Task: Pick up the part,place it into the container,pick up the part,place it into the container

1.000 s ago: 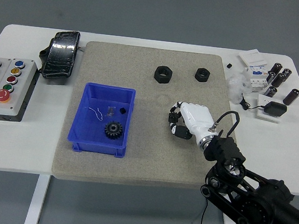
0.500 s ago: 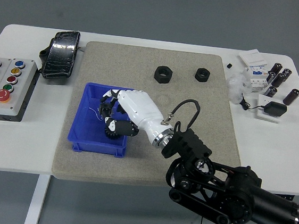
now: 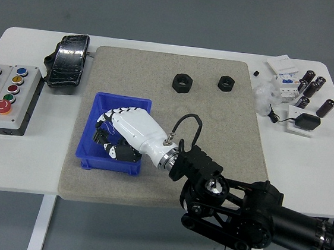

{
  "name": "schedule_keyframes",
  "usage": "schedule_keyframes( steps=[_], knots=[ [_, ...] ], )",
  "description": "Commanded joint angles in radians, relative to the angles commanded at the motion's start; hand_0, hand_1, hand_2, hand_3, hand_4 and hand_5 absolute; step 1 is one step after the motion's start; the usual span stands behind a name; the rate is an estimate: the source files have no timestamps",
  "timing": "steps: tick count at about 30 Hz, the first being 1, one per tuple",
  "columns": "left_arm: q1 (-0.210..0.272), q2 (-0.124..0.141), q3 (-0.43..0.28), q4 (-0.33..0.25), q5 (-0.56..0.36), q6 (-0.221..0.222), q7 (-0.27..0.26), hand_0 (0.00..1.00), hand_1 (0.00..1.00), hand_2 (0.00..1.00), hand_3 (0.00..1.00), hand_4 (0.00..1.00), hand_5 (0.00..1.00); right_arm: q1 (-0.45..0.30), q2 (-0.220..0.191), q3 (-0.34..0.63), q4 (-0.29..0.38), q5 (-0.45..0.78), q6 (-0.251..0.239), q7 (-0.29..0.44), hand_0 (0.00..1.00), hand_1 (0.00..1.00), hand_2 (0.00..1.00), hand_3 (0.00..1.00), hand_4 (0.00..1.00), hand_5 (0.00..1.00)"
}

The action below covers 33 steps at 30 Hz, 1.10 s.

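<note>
1. Nearest you, the black right arm (image 3: 247, 214) comes in from the lower right and reaches left across the grey mat (image 3: 213, 136).
2. Your right hand (image 3: 124, 133), white-shelled, is held above the blue container (image 3: 100, 106), covering most of its floor. Its fingers (image 3: 116, 151) are curled downward over the bin's interior; you cannot tell whether they hold a part, because the hand hides whatever lies under it.
3. The blue container rests on the left part of the mat, its far wall and left wall showing clear of the hand.
4. Left of the mat, on the white table (image 3: 26, 158), you have a grey button box (image 3: 5, 96) with coloured buttons.
5. Farther back on the mat, two black nuts remain: a larger nut (image 3: 183, 82) and a smaller nut (image 3: 226, 83), near each other but apart, both well away from the container.
6. At the far left stands a black wrapped bundle (image 3: 68, 61), just beside the mat's corner.
7. At the far right, you see black cylinders (image 3: 311, 86), a white device (image 3: 283, 74) and a black adapter (image 3: 306, 122) clustered together.
</note>
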Motion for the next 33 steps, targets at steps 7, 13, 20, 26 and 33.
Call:
schedule_keyframes(
  steps=[7, 13, 20, 26, 33],
  knots=[
    [0.000, 0.000, 0.001, 0.000, 0.002, 0.000, 0.000, 0.657, 0.569, 0.547, 0.625, 0.706, 0.405, -0.015, 0.004, 0.019, -0.032, -0.032, 0.028, -0.038, 0.755, 0.823, 0.831, 0.807, 0.797, 0.377],
    [0.000, 0.002, -0.003, 0.000, 0.006, 0.000, 0.000, 0.657, 0.568, 0.547, 0.624, 0.707, 0.407, -0.026, 0.003, 0.049, -0.043, -0.055, 0.070, -0.067, 0.790, 0.879, 0.936, 0.933, 0.998, 0.578],
    [0.000, 0.002, -0.006, 0.000, 0.010, 0.000, 0.000, 0.658, 0.570, 0.547, 0.623, 0.706, 0.407, -0.046, -0.005, 0.093, -0.020, -0.036, 0.019, -0.052, 0.755, 0.860, 0.918, 0.912, 0.998, 0.580],
    [0.001, 0.000, -0.003, 0.000, 0.004, 0.000, -0.002, 0.657, 0.568, 0.547, 0.623, 0.705, 0.404, -0.129, -0.050, 0.237, 0.068, 0.090, -0.091, 0.036, 0.689, 0.774, 0.802, 0.805, 0.963, 0.561],
    [0.005, -0.001, -0.009, 0.000, 0.004, 0.003, -0.003, 0.657, 0.570, 0.546, 0.623, 0.701, 0.390, -0.288, -0.088, 0.479, -0.009, 0.337, -0.082, 0.249, 0.647, 0.672, 0.702, 0.671, 0.908, 0.486]
  ],
)
